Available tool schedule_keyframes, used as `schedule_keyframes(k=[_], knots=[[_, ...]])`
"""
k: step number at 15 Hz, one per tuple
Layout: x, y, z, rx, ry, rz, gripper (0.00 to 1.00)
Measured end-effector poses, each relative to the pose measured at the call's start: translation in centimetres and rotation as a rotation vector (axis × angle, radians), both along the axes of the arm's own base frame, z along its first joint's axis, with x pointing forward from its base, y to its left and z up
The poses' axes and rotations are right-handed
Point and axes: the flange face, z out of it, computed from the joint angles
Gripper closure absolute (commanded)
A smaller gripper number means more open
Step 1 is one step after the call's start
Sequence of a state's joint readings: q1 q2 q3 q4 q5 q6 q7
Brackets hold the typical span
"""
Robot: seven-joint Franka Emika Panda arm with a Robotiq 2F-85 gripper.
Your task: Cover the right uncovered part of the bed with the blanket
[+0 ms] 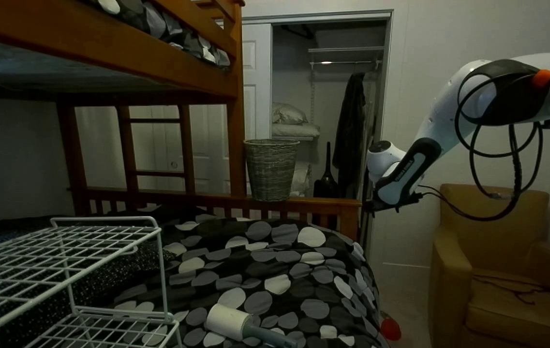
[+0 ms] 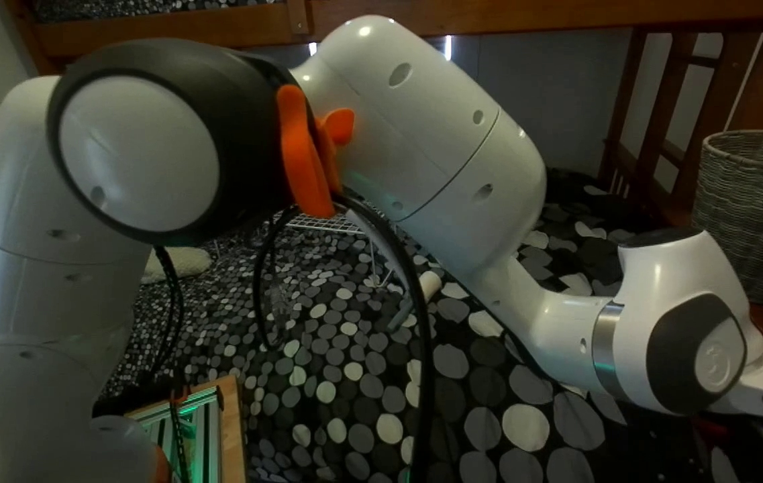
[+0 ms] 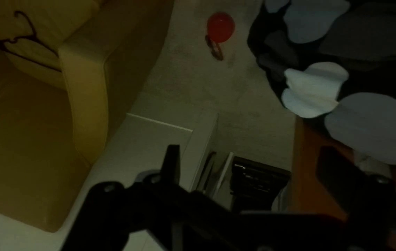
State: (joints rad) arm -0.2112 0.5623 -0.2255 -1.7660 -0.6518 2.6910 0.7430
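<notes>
The black blanket with white and grey ovals point(image 1: 299, 270) lies spread over the bed, whose slatted end rail point(image 1: 325, 208) is brown wood. The blanket reaches near this rail and hangs over the bed's open side. The blanket also shows in an exterior view point(image 2: 482, 429), partly hidden by the arm. In the wrist view its edge point(image 3: 368, 35) hangs beside the wooden bed end point(image 3: 305, 174). My gripper point(image 3: 251, 153) is open, with nothing between its fingers. It is beyond the corner post, apart from the blanket; one finger overlaps the wood in the wrist view.
A wicker basket point(image 1: 272, 169) stands at the end rail. A white wire rack point(image 1: 105, 232) and a roller with a grey handle point(image 1: 229, 323) are on the bed. A yellow armchair point(image 1: 492, 227) and a red round object point(image 1: 391, 328) are beside it. The upper bunk point(image 1: 110, 48) overhangs.
</notes>
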Motion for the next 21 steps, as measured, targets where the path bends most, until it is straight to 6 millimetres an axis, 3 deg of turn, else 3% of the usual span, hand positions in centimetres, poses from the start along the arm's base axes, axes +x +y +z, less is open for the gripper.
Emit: schedule_keyframes(k=[4, 9, 15, 21], knots=[[1.6, 6.2, 4.0, 0.155, -0.012, 0.059, 0.00], [1.5, 12.4, 9.2, 0.237, 0.080, 0.106, 0.00], [-0.4, 16.5, 14.8, 0.252, 0.166, 0.157, 0.00], [-1.6, 18.5, 18.4, 0.300, 0.102, 0.191, 0.00]])
